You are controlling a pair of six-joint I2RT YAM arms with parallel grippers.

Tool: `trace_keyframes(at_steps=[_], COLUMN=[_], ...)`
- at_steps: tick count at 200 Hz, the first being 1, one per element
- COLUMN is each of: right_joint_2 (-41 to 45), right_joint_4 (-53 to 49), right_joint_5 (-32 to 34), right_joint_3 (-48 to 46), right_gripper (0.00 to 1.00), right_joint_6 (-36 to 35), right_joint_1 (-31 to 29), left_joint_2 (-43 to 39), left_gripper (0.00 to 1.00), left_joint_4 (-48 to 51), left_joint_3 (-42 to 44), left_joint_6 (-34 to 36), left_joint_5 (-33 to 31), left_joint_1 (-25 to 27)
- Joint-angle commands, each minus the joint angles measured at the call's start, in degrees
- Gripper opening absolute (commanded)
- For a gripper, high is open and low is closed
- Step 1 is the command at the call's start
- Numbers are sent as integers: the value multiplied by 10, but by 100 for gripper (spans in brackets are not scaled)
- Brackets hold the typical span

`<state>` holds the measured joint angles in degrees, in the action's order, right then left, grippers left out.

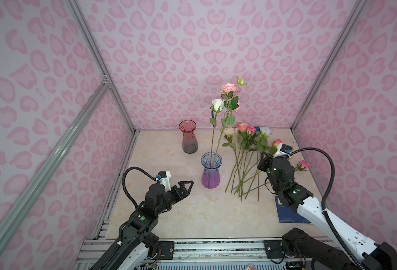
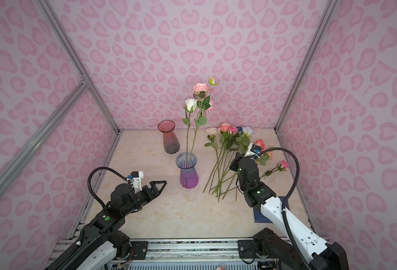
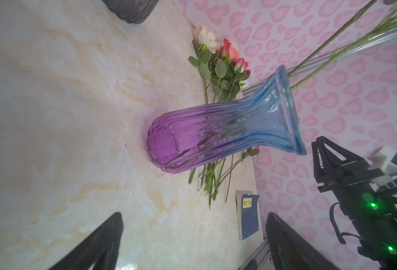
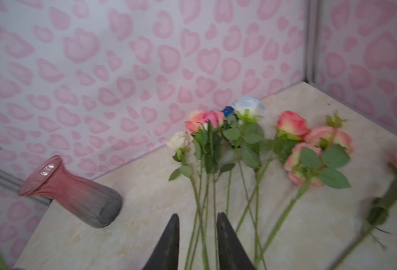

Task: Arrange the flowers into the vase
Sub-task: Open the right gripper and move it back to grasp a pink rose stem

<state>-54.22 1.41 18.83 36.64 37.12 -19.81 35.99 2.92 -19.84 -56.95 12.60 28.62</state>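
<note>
Black fingers of the left pincer [image 3: 194,215] frame its wrist view, spread wide with nothing held between them. In both top views it hovers, turned on its side, just left of the blue-and-purple vase [image 1: 211,170] without touching it. That vase stands upright, mouth up, near the middle of the worktop. Two flowers stand in it, their long axes near vertical and tipped slightly toward the back wall: a white rose [image 1: 217,104] and a taller pink spray [image 1: 229,87], heads up and cut ends down in the glass.

The other flowers [image 1: 251,140] lie flat just right of the vase in a fan of stems running front to back. Their heads point toward the back wall and their cut ends cross one another toward the robot. Among the coral, pink and cream heads are a white-blue head [image 4: 248,106] and a deep blue head [image 4: 227,111]. A lone pink rose [image 1: 304,164] lies apart, its head pointing at the right wall and its stem passing under the right arm.

The right pincer [image 4: 198,216] hangs over the fan's stems, fingers parted by a narrow gap and gripping nothing; its wrist view is blurred. A red-to-grey vase [image 1: 188,138] stands upright behind and to the left. A blue booklet [image 3: 248,217] lies at the front right of the worktop, and the characters on its yellow label cannot be read.
</note>
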Motion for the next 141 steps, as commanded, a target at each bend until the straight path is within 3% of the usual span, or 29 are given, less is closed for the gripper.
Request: trace_keyframes(at_steps=[1, 31, 56, 105, 141], right_joint_2=[13, -29, -105, -267, -297], right_joint_4=[-50, -25, -16, 35, 62], right_joint_5=[-116, -209, -259, -369, -369], right_joint_3=[-50, -93, -84, -66, -77], right_gripper=[36, 38, 40, 40, 38], right_joint_6=[99, 138, 141, 164, 184], right_joint_1=[99, 200, 235, 247, 246], left_joint_2=[19, 45, 47, 27, 6], left_gripper=[96, 96, 96, 96, 96], left_joint_4=[-57, -56, -50, -44, -30], left_joint_3=[2, -15, -19, 0, 6], left_joint_6=[-8, 6, 14, 10, 12], left_joint_5=[4, 3, -7, -14, -27], left_joint_1=[17, 28, 30, 31, 31])
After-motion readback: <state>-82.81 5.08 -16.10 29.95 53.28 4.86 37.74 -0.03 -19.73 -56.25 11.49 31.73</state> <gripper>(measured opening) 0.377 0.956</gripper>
